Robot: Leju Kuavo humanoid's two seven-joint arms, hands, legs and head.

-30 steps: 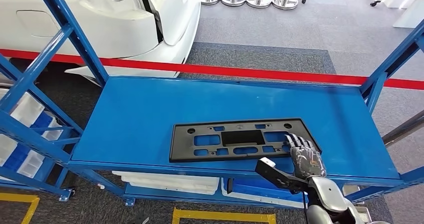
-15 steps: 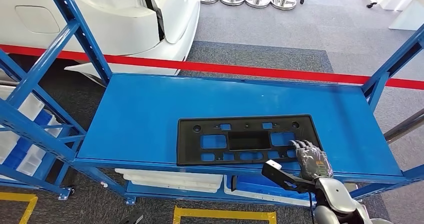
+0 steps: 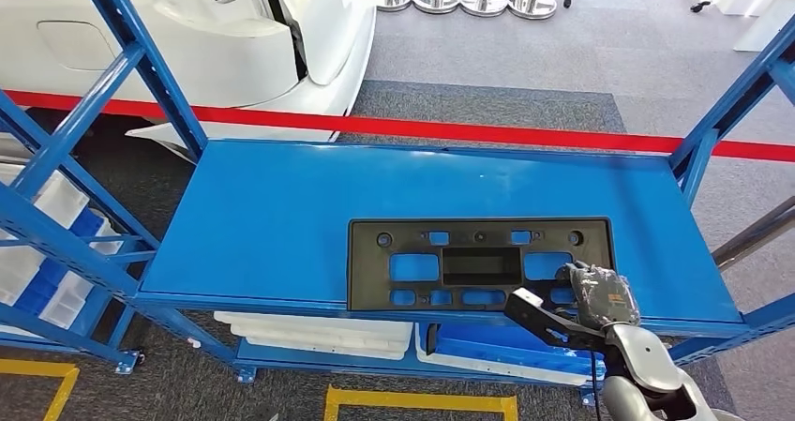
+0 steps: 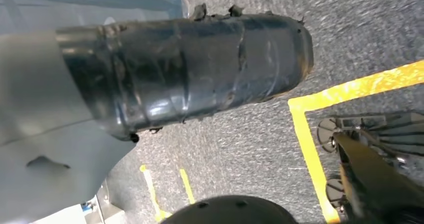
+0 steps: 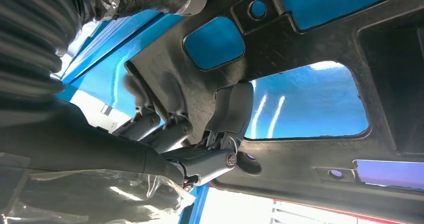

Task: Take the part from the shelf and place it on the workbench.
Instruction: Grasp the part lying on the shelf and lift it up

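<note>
Your right hand has its fingers curled over the near corner of the flat black plastic perforated panel. It looks light, stiff and springy, so support its long edge.

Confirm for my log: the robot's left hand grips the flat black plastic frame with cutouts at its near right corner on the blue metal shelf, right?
Wrong hand. The right hand grips the flat black plastic frame at that corner on the blue metal shelf, as the head view shows.
</note>
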